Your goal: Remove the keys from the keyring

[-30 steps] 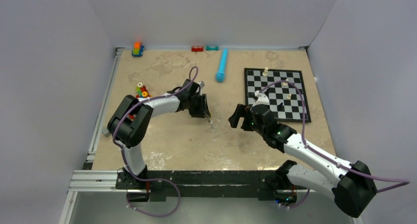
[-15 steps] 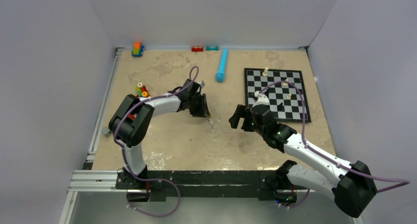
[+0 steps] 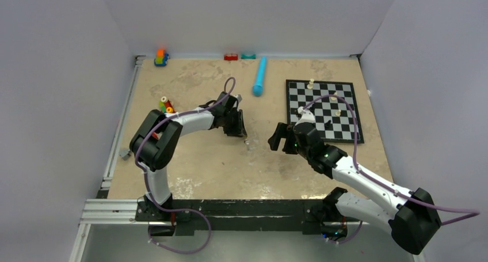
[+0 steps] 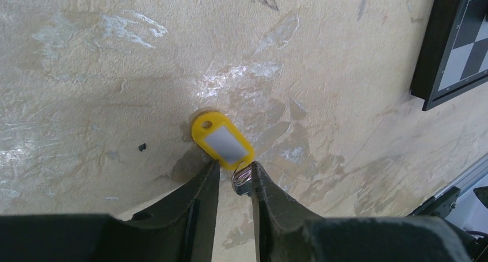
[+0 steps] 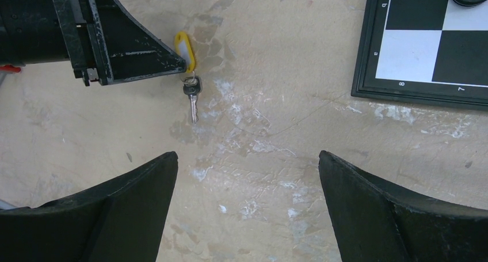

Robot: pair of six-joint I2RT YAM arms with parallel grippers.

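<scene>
Left wrist shows your left gripper (image 4: 233,170) nearly closed about the keys (image 4: 241,181), hold unclear; right gripper (image 5: 247,158) gapes empty; an off-centre pinch could flick them aside

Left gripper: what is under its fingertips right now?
Between the left gripper tips: the top of a silvery key beside the yellow tag. Its blade lies on the table, seen from the right wrist. A second key, if there, is covered.
</scene>
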